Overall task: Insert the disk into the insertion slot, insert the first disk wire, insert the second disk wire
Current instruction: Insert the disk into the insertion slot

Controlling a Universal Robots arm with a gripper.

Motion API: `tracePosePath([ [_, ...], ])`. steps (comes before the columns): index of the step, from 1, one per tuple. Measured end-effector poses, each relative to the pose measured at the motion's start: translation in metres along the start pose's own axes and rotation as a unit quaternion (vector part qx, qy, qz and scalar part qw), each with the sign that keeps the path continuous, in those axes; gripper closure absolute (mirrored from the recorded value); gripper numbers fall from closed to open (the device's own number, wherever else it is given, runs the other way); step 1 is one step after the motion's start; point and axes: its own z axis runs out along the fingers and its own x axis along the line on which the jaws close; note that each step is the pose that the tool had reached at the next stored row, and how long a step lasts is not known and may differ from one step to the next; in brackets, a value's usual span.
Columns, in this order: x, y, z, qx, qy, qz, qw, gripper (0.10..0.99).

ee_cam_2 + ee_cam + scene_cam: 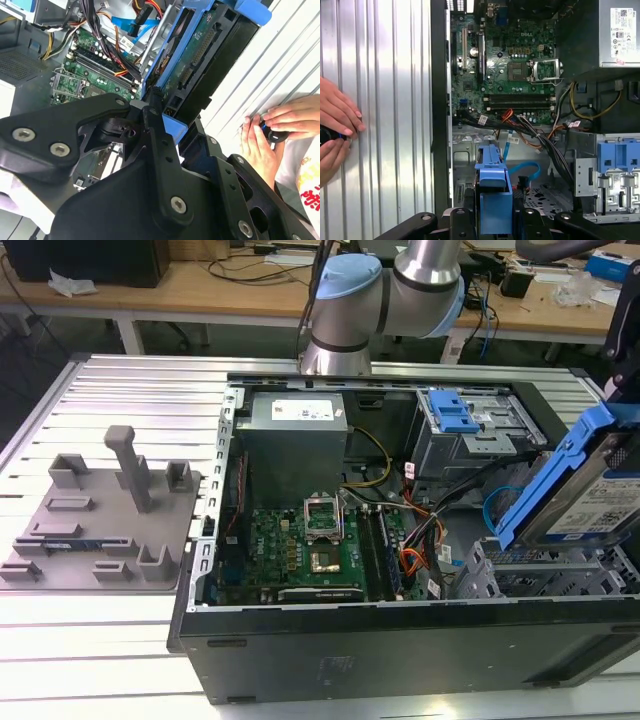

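Blue-framed disk [590, 490] tilted above insertion slot [530, 575], clamped between black fingers [155, 120], arm [345, 300] reaching toward exterior view's right

The disk [585, 495], clamped in the tool [495, 222], hangs tilted just above the slot [530, 575]; whether its lower edge touches the cage cannot be told. A blue cable [526, 170] loops just beside the slot's mouth. A wire bundle [540, 137] crosses between the board [310, 540] and the slot. The latched cage [462, 420] stands close behind the slot, and the supply [295, 435] sits farther along the case [400, 650]. A person's hands [334, 132] rest on the ribbed surface [110, 640] just outside the case wall, near the tool. A grey fixture [100, 510] stands by the surface's edge at the exterior view's left. The strip along the near edge lies bare.
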Motion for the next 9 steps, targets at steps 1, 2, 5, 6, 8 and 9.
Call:
tracePosePath([
  [1,-0.0005,-0.0003,0.0002,0.0,0.0,0.0,1.0,0.722],
  [2,-0.0016,-0.0003,0.0008,0.0,-0.0001,0.0,1.0,0.722],
  [5,-0.0037,-0.0004,0.0024,0.0,-0.0001,0.0,1.0,0.722],
  [6,-0.0043,-0.0004,0.0032,0.0,-0.0001,0.0,1.0,0.722],
  [8,-0.0048,0.0,0.0043,0.0,-0.0001,0.0,1.0,0.722],
  [9,-0.0049,0.0001,0.0048,0.0,-0.0002,0.0,1.0,0.722],
])
